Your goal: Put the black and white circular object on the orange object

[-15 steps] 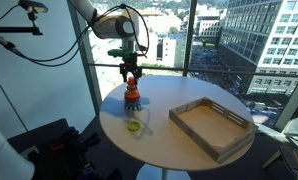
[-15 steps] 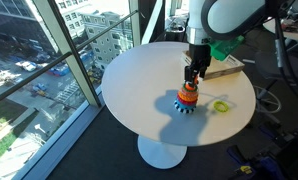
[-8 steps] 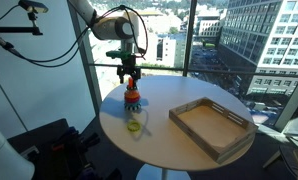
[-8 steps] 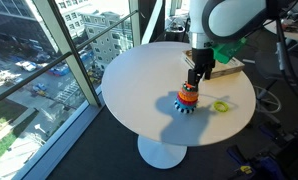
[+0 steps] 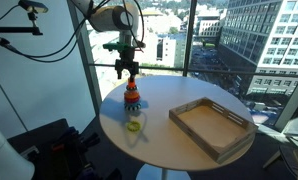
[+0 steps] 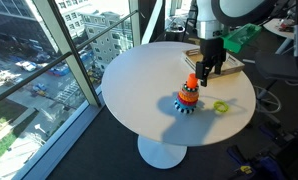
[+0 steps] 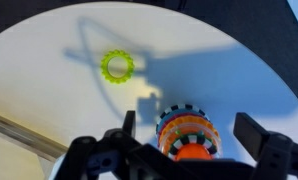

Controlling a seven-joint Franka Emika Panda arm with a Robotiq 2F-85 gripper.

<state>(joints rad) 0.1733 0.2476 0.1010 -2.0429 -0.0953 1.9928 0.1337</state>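
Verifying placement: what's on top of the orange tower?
Wrist view: black and white ring circles the orange tower below its tip. Open gripper hangs above, apart. Beneath the ring: more rings.

Stacking tower (image 5: pixel 133 97) on the table (image 5: pixel 174 150), ring (image 5: pixel 135 126) just beside it, tray (image 5: pixel 211 125) well apart, claw (image 5: pixel 128 69) above.

A round white table (image 5: pixel 161 142) (image 6: pixel 139 80) stands beside the windows and carries three things, all visible in both exterior views. The orange stacking tower (image 5: pixel 133 96) (image 6: pixel 188 97) stands upright on the bare top, and a yellow-green ring (image 5: pixel 135 126) (image 6: pixel 221 106) lies flat near it; the wrist view shows the ring (image 7: pixel 117 66) clearly apart from the tower (image 7: pixel 189 135). In an exterior view a rectangular wooden tray (image 5: pixel 195 136) rests on the right part of the table, well apart from both.
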